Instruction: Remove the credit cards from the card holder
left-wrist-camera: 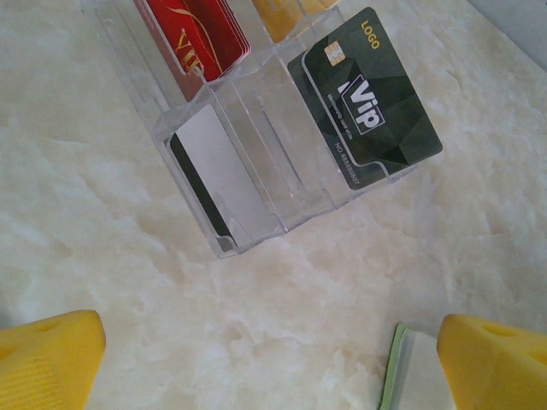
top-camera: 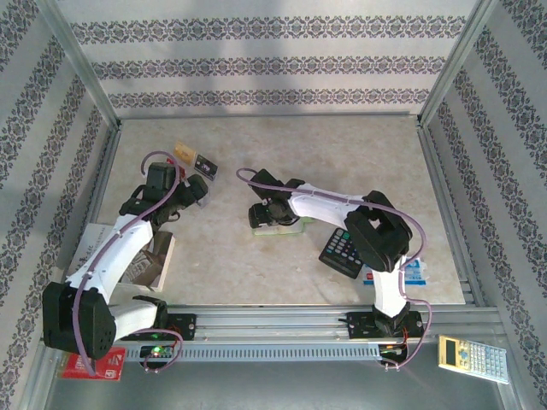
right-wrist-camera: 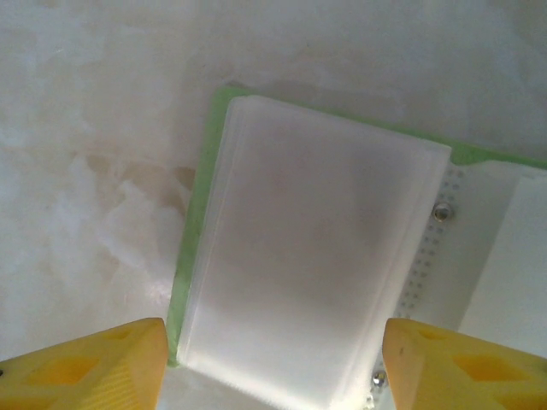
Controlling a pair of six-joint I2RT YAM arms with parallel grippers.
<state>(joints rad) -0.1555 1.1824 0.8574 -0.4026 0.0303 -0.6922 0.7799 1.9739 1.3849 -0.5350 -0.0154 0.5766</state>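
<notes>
- Leaving wide bare bench (top-camera: 282,154) toward the far wall, both arms reach mid-bench; a calculator (top-camera: 342,249) lies just right of the holder.
- Holder (right-wrist-camera: 299,248) lies open near the centre, cream faces up, long axis left-right in the top view.
- A clear rack (left-wrist-camera: 273,145) carries a red card (left-wrist-camera: 197,38), black card (left-wrist-camera: 363,94) and white-backed card (left-wrist-camera: 214,175).
- Right end effector (right-wrist-camera: 273,367) is spread, fingers flanking the holder's pocket; contact unclear.
- Left end effector (left-wrist-camera: 273,367) is spread, empty, near the rack.
</notes>
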